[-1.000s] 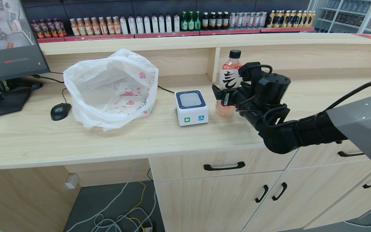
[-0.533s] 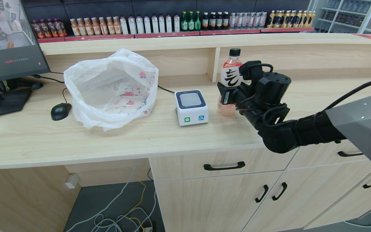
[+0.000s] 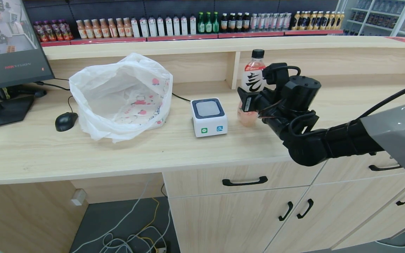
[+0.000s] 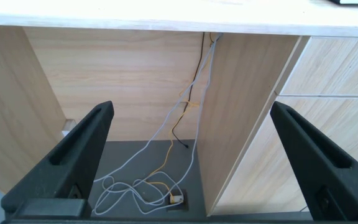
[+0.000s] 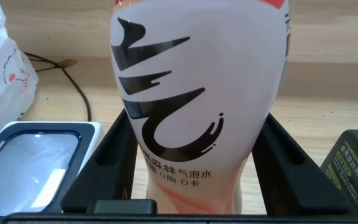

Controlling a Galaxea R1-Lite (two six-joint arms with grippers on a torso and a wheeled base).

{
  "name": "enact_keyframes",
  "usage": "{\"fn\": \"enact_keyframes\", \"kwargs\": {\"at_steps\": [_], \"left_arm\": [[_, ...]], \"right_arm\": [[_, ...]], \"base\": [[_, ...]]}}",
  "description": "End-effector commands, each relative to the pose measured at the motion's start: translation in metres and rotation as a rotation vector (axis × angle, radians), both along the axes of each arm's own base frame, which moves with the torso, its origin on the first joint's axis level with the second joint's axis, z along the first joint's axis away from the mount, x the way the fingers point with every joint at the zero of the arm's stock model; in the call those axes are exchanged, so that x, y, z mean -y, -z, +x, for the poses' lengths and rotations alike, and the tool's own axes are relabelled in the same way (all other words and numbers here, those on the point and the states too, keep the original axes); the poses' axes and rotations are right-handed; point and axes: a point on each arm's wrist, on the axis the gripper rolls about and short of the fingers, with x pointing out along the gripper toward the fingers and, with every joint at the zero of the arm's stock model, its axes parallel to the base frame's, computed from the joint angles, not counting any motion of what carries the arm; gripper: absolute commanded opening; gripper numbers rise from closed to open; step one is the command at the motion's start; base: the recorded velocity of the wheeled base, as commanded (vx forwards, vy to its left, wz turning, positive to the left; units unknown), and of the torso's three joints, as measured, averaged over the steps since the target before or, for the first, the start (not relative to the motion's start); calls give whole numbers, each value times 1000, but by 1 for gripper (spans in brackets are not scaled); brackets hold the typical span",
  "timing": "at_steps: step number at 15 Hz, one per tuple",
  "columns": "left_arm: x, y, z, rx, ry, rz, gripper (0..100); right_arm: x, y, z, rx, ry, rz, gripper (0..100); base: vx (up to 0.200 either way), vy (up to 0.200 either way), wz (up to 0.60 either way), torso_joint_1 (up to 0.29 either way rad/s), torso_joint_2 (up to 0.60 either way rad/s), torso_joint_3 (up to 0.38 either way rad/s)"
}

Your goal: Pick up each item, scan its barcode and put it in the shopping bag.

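Note:
A pink drink bottle [image 3: 252, 85] with a black cap and a white label stands upright just above the counter [image 3: 125, 151], right of the scanner. My right gripper [image 3: 250, 105] is shut on the bottle's lower body. In the right wrist view the bottle [image 5: 194, 106] sits between the two black fingers [image 5: 107, 168]. The white barcode scanner [image 3: 209, 117] with its glass top sits mid-counter, and its corner [image 5: 30, 155] shows in the right wrist view. The white shopping bag [image 3: 123, 95] stands open at the left. My left gripper [image 4: 194, 162] is open, low beside the counter, above floor cables.
A monitor [image 3: 7, 52] and a black mouse [image 3: 66, 121] sit at the counter's left end. A raised back shelf [image 3: 223, 45] runs behind the bottle, with rows of bottles [image 3: 188, 24] beyond it. Drawers and cupboard doors [image 3: 244, 203] lie below the counter.
My right gripper has lifted the bottle slightly. The bag, scanner and left arm have not moved.

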Motion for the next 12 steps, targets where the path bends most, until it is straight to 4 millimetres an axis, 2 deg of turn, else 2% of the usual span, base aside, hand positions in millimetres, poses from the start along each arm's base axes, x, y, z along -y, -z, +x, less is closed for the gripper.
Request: {"fn": "enact_keyframes", "kwargs": {"at_steps": [1,6,10,12], "left_arm": [[0,0,0,0,0,0,100],[0,0,0,0,0,0,100],[0,0,0,0,0,0,100],[0,0,0,0,0,0,100]], "right_arm": [[-1,-11,-7,25,-8,13,0],[-10,-29,-23,62,-21,40,0],[-15,-48,-60,77,-63,49,0],[-9,-47,-75,56,-67,40,0]], "base": [[0,0,0,0,0,0],[0,0,0,0,0,0],[0,0,0,0,0,0],[0,0,0,0,0,0]]}}
